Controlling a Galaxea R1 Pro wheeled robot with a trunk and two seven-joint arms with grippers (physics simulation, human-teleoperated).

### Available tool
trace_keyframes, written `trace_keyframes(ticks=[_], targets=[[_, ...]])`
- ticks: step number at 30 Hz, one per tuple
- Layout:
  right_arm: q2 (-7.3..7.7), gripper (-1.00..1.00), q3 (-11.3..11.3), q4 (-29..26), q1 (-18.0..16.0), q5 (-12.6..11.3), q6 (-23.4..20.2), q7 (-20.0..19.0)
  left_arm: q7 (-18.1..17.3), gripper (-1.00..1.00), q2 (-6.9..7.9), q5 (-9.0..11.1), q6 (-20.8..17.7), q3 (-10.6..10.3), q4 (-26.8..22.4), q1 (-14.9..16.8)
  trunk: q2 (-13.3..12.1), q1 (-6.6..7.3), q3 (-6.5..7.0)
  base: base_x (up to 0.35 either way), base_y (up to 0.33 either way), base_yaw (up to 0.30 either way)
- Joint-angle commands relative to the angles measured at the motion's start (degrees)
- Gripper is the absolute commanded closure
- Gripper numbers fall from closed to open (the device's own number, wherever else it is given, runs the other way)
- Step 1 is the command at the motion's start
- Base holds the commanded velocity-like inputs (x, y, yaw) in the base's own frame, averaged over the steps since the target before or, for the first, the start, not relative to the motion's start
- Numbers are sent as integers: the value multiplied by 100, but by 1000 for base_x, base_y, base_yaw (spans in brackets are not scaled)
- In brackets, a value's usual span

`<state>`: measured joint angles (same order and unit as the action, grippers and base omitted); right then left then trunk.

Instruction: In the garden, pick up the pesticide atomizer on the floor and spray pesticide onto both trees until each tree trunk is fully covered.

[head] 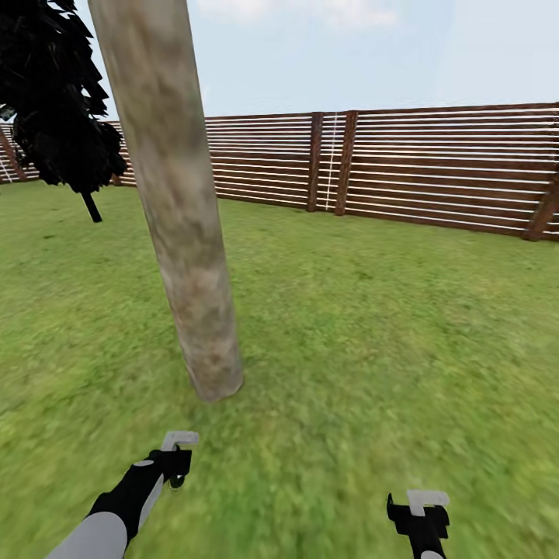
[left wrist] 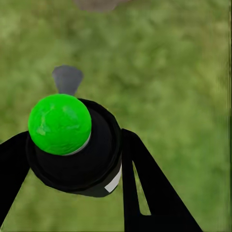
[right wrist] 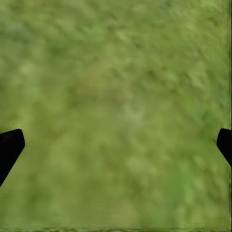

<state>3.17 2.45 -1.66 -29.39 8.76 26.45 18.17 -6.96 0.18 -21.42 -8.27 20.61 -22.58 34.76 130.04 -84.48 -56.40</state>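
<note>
A pale grey-tan tree trunk (head: 180,233) rises from the grass just ahead of me, left of centre, and leans slightly; its crown is out of view. My left gripper (head: 175,468) hangs low in front of the trunk's base, shut on the pesticide atomizer (left wrist: 60,123), a black bottle with a bright green round cap and a grey nozzle (left wrist: 67,79). The nozzle points towards the trunk's foot (left wrist: 99,4). No spray specks show. Over bare lawn at the lower right, my right gripper (head: 419,514) is open with nothing between its fingers (right wrist: 9,147).
A reddish-brown slat fence (head: 435,167) closes the lawn at the back. A dark cone-shaped tree (head: 58,101) stands at the far left behind the trunk. Open grass (head: 388,326) stretches to the right of the trunk.
</note>
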Motion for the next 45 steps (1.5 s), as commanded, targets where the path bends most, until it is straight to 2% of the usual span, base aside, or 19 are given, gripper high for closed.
trace_keyframes(ticks=[1, 6, 9, 12, 13, 15, 17, 18, 20, 22, 24, 25, 27, 29, 30, 33, 34, 38, 45], targets=[[-1, -100, 27, 8, -5, 57, 9, 29, -55, 100, -11, -47, -51, 48, -161, 19, 2, 2, -5, -71, 8, -233], [-5, -100, 27, 8, -5, 59, 9, 29, -120, 100, -185, -42, -965, -7, -1144, 51, 2, 2, -5, -15, 2, -50], [-2, -100, 27, 10, -5, 64, 8, 24, -135, 100, -453, -34, -1679, -372, -1714, 190, 2, 2, -5, -1, 0, -3], [5, -100, 27, 15, -5, 64, 2, 26, -146, 100, -310, -27, -1982, -412, -1819, 281, 2, 2, -5, 0, 0, 0], [5, -100, 27, 10, -5, 64, 1, 28, -165, 100, 27, -13, -2028, -410, -1827, 304, 2, 2, -5, 0, 0, 0], [7, -100, 27, 8, -5, 64, 0, 29, -297, 100, 149, 45, -2046, -432, -1834, 310, 2, 2, -5, 0, 0, 0], [8, -100, 29, 8, -5, 64, 0, 29, -387, 100, -47, 77, -2055, -468, -1841, 337, 2, 2, -5, 0, 0, 0], [8, -100, 28, 8, -5, 64, 0, 29, -416, 100, -326, 76, -2065, -481, -1838, 425, 2, 2, -5, 0, 0, 0], [8, -100, 27, 8, -5, 64, 0, 29, -433, 100, -416, 76, -2111, -486, -1836, 553, 2, 2, -5, 0, 0, 0], [8, -100, 27, 8, -5, 64, 0, 29, -442, 100, -330, 71, -2264, -481, -1834, 695, 2, 2, -5, 0, 0, 0], [8, -100, 27, 8, -5, 64, 0, 29, -578, 100, 143, 83, -2383, -480, -1837, 813, 2, 2, -5, 0, 0, 0], [8, -100, 27, 8, -5, 64, 0, 29, -744, 100, 205, 78, -2401, -485, -1837, 826, 2, 2, -5, 0, 0, 0], [8, -100, 27, 8, -5, 64, 0, 29, -1029, 100, 166, 68, -2417, -533, -1843, 835, 2, 2, -5, 0, 0, 0], [8, -100, 27, 8, -5, 64, 0, 29, -1203, 100, -114, 61, -2827, -988, -1928, 896, 2, 2, -5, 0, 0, 0], [8, -100, 27, 8, -5, 64, 0, 29, -1226, 100, -64, 59, -3074, -1083, -2012, 968, 2, 2, -5, 0, 0, 0], [8, -100, 27, 8, -5, 64, 0, 29, -1556, 100, 772, 77, -3229, -1117, -2047, 1087, 2, 2, -5, 0, 0, 0], [8, -100, 27, 8, -5, 64, 0, 29, -1730, 100, 817, 68, -3262, -1127, -2054, 1091, 2, 2, -5, 0, 0, 0], [8, -100, 27, 8, -5, 64, 0, 29, -1924, 100, 332, 32, -3403, -1280, -2134, 1219, 2, 2, -5, 0, 0, 0], [8, -100, 27, 8, 10, 64, 0, 29, -1946, 100, 555, 31, -3835, -1295, -2530, 1362, 2, 2, -5, -121, 44, 0]])
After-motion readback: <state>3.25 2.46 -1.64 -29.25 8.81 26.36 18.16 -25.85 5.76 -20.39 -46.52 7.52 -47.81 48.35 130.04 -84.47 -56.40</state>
